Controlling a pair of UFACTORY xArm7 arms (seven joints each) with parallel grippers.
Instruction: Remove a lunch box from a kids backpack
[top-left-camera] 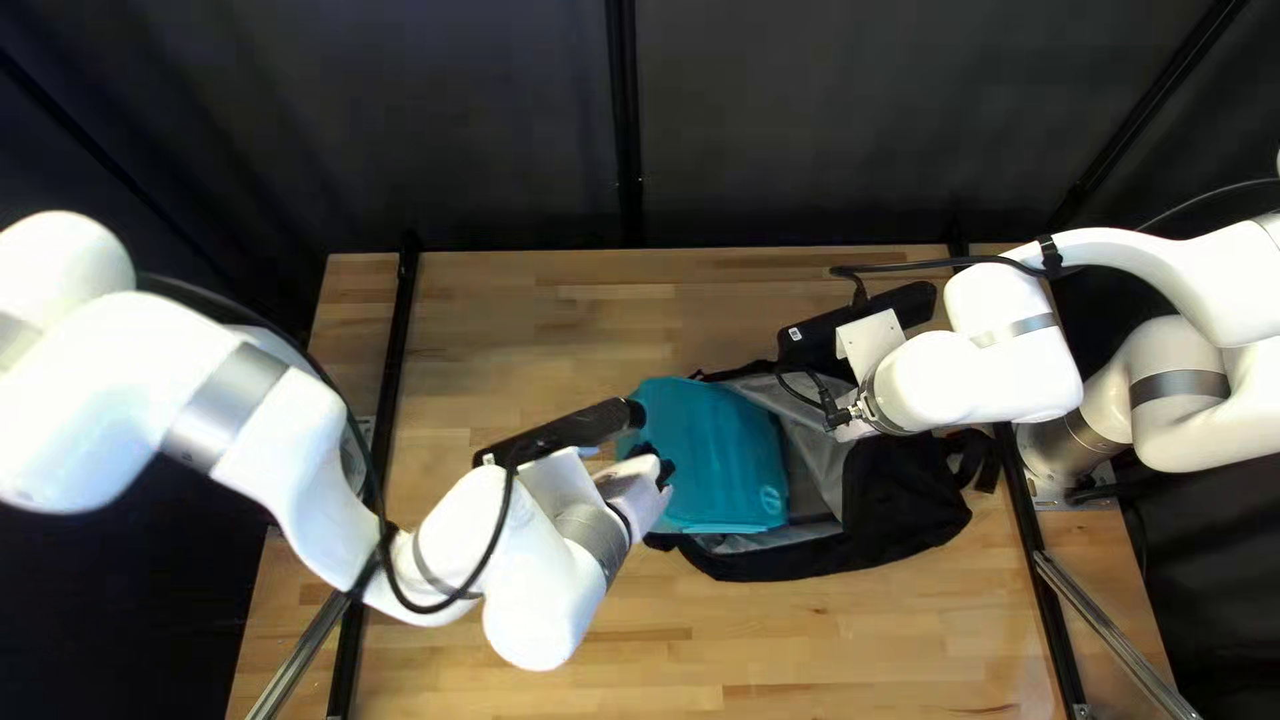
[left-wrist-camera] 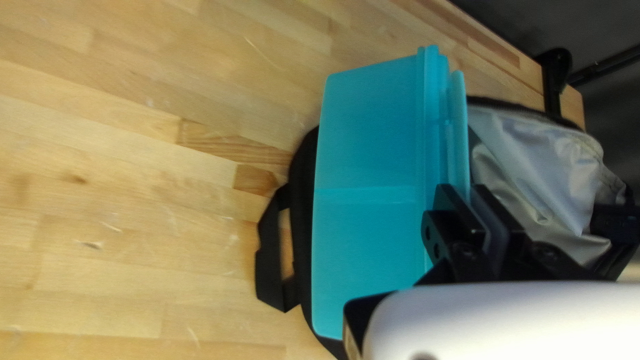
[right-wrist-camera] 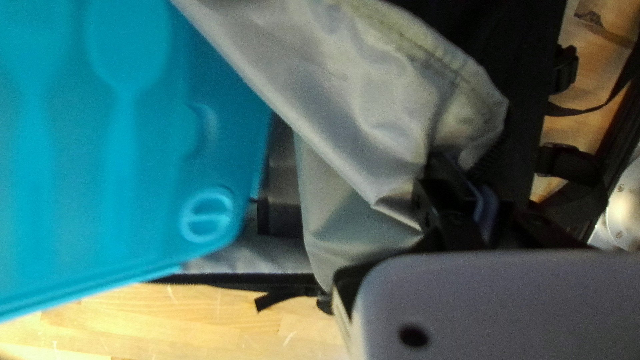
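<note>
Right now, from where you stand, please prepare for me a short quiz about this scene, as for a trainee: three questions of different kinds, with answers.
1. What does the left end effector grip?
a) a black strap
b) the lunch box
c) the dark curtain
2. True or false: the backpack is zipped fully closed.
3. Complete: the right end effector holds the grey ____ of the backpack.

Key: 1 b; 2 false; 3 lining.
</note>
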